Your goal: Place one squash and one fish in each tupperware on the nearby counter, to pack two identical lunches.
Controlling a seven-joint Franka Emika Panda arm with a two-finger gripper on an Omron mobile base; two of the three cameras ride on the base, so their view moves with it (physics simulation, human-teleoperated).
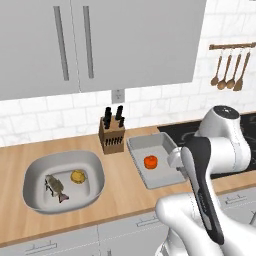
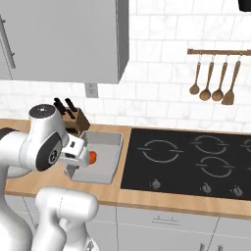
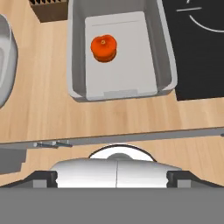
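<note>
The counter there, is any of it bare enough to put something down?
Yes: bare wood runs along the front edge, and a strip lies between the round tupperware and the rectangular tupperware. The rectangular one holds one orange squash, leaving floor free. It is crowded by the knife block and where the fish and yellow squash lie.

counter: warm light-wood countertop (image 1: 125, 185), matt, smooth
tray: pale grey rectangular plastic-looking tray (image 3: 164, 57), matt
hob: flat black stovetop (image 2: 196, 157), kinda glossy

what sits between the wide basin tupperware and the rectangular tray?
Left base view: the wooden knife block stands toward the back of that gap; nearer the front, just bare counter between the basin and the tray.
</note>
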